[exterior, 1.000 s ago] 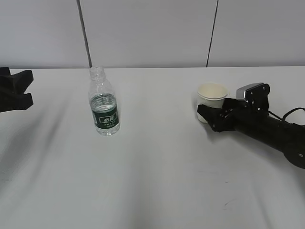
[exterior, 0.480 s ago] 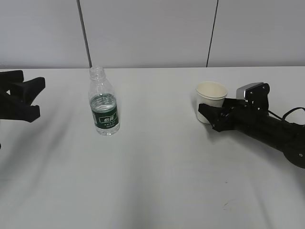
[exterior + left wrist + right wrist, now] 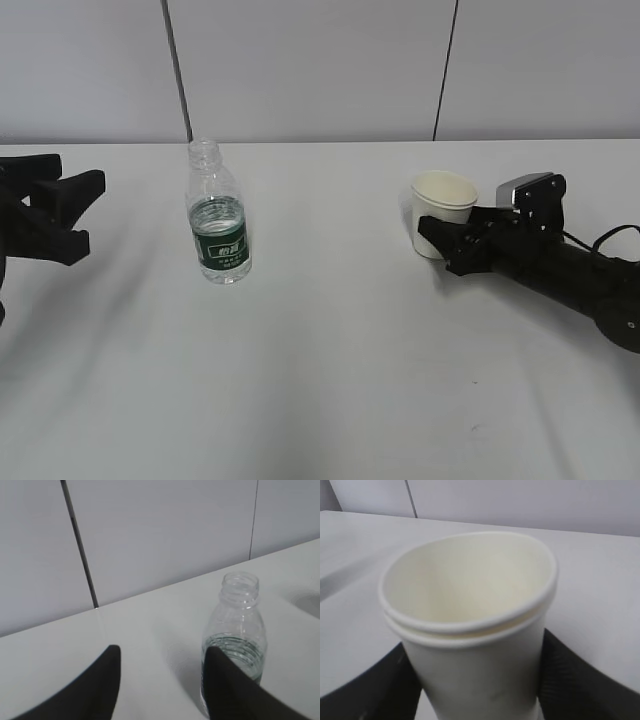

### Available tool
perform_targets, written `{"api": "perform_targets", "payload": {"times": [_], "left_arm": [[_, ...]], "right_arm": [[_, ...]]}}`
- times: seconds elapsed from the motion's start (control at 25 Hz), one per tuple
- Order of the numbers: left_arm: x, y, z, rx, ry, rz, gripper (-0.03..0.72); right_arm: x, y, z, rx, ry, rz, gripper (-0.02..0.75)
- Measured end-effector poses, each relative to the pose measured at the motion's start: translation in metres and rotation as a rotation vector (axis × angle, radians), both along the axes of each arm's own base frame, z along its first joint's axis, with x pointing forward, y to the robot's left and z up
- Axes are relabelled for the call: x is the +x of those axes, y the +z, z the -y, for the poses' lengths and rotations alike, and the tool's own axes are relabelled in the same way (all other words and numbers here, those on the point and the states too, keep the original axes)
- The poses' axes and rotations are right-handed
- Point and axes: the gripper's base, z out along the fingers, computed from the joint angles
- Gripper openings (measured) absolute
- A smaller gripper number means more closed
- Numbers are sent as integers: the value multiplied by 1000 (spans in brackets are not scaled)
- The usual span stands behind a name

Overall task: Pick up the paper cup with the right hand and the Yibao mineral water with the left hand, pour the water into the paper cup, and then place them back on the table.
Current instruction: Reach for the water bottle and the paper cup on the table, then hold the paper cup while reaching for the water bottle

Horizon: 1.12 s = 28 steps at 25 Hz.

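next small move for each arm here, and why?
Probably close the right gripper the rest of the way: its fingers flank the paper cup, which seems tilted. The left gripper is open and short of the water bottle, which sits off-centre behind its right finger in the wrist view, so it should advance.

White lettering on bottle label [image 3: 222, 243], unreadable.

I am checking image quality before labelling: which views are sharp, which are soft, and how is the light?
Exterior view: even, soft light, faint shadows on the table; bottle sharp. Left wrist view: bottle fairly clear, the dark tool fingers blurred at the bottom edge. Right wrist view: paper cup fills the frame, slightly soft; no glare.
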Motion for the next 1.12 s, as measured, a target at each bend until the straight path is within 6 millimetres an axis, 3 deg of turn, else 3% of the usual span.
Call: {"api": "perform_targets", "payload": {"times": [0.32, 0.68, 1.12], "left_arm": [[8, -19, 5, -73, -33, -19, 358], [17, -47, 10, -130, -72, -46, 584], [42, -75, 30, -94, -208, -93, 599]], "right_arm": [[0, 0, 0, 0, 0, 0, 488], [0, 0, 0, 1, 0, 1, 488], [-1, 0, -2, -6, 28, 3, 485]]}}
